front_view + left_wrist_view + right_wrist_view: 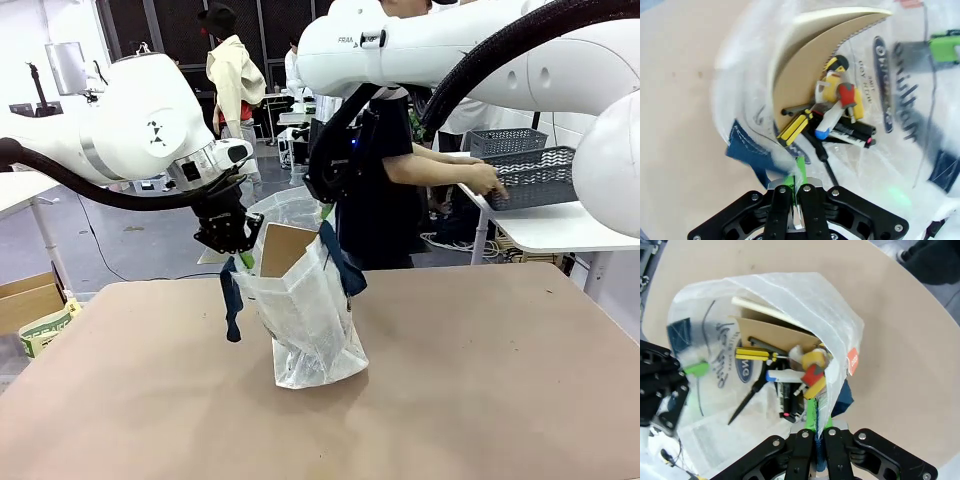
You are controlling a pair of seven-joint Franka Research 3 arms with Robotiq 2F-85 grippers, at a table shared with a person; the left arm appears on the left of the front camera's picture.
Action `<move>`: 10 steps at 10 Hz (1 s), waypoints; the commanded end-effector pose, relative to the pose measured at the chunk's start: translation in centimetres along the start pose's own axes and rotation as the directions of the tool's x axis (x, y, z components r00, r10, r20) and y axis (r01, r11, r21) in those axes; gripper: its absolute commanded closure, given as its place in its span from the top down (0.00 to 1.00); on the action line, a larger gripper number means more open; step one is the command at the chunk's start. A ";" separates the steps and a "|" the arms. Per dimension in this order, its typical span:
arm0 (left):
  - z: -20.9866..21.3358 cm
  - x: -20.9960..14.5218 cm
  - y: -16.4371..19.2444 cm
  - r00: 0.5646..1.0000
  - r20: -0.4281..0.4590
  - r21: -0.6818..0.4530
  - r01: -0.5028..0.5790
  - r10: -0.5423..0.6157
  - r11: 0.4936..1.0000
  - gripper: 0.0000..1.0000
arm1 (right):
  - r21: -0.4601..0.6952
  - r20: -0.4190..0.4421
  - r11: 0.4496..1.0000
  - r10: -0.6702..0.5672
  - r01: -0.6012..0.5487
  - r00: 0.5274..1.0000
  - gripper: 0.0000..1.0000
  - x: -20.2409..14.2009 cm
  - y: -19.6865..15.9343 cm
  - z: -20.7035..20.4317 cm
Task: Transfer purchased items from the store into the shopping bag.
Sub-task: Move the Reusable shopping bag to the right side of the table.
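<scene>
White plastic shopping bag stands mid-counter, brown notebook and small items inside. Your left claw pinches one rim by navy strap; right claw pinches opposite rim. Hold both level, mouth wide. Pull gently: film likely tears if overstretched.

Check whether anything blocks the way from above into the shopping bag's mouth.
Nothing visible does. The left tool and the right tool pinch opposite edges of the shopping bag, holding its mouth open. The brown notebook stands inside against one wall, and small items lie at the bottom.
</scene>
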State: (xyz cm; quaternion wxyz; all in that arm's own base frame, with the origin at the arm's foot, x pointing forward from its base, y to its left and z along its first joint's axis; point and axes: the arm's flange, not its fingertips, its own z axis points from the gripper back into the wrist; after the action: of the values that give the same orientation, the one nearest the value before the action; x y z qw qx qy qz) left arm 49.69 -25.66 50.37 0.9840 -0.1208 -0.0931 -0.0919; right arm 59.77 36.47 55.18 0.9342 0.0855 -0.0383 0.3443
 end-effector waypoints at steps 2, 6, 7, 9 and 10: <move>-1.4 1.6 -1.1 0.997 0.038 -0.098 -0.065 0.069 0.993 0.00 | 0.048 0.000 0.994 -0.096 0.096 0.995 0.00 0.8 0.8 -1.6; -1.5 1.7 -1.1 0.997 0.036 -0.115 -0.063 0.067 0.991 0.00 | 0.033 -0.012 0.996 -0.088 0.089 0.996 0.00 0.5 0.6 -1.7; -1.5 1.7 -1.1 0.997 0.036 -0.115 -0.063 0.067 0.991 0.00 | 0.033 -0.012 0.996 -0.088 0.089 0.996 0.00 0.5 0.6 -1.7; -1.2 1.9 -1.1 0.996 0.066 -0.131 -0.056 0.065 0.990 0.00 | 0.076 -0.027 0.987 -0.138 0.140 0.990 0.00 1.1 0.9 -2.1; -1.1 2.1 -1.3 0.996 0.077 -0.161 -0.037 0.050 0.986 0.00 | 0.093 -0.032 0.984 -0.148 0.150 0.989 0.00 1.3 1.5 -1.9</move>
State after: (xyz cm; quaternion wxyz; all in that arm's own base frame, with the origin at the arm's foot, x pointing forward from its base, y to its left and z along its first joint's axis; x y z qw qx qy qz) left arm 51.44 -27.29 49.69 0.9732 -0.1929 -0.1077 -0.0636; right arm 59.89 37.83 53.20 0.9515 0.1098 -0.0162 0.2871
